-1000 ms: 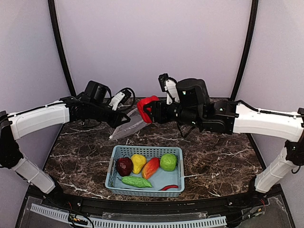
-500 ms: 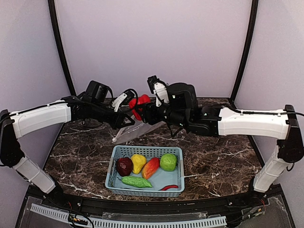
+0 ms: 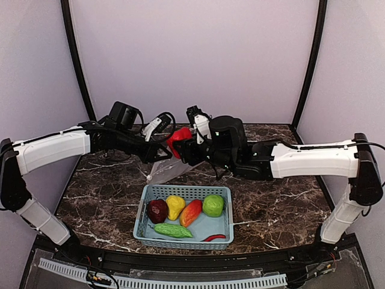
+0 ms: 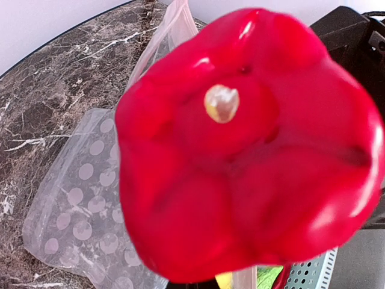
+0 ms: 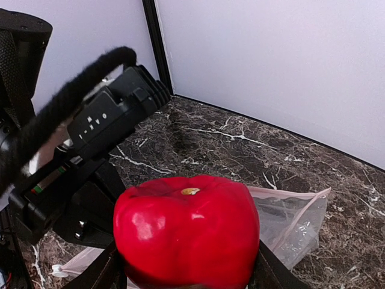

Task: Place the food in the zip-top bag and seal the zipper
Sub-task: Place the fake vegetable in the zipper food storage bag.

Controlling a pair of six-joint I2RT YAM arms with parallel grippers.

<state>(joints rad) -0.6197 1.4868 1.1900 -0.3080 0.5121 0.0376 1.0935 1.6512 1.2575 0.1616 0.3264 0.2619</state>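
My right gripper (image 3: 182,144) is shut on the red pepper (image 3: 180,135) and holds it in the air beside my left gripper (image 3: 159,153). In the right wrist view the pepper (image 5: 186,235) sits between my black fingers (image 5: 272,272), above the mouth of the dotted zip-top bag (image 5: 292,220). My left gripper holds the bag (image 3: 170,169) by its upper edge, and the bag hangs slanting down to the table. The pepper (image 4: 252,144) fills the left wrist view and hides the left jaws; the bag (image 4: 81,198) shows behind it. I cannot make out the slider tab.
The light blue basket (image 3: 144,212) stands near the table's front. It holds a dark red piece (image 3: 157,211), a yellow one (image 3: 175,206), an orange one (image 3: 190,212), a lime-green one (image 3: 213,205), the cucumber (image 3: 172,230) and the chilli (image 3: 215,237).
My right arm has moved left with the red pepper, closing on my left gripper and the bag's mouth. The bag has sagged slightly lower. The left arm has barely moved.
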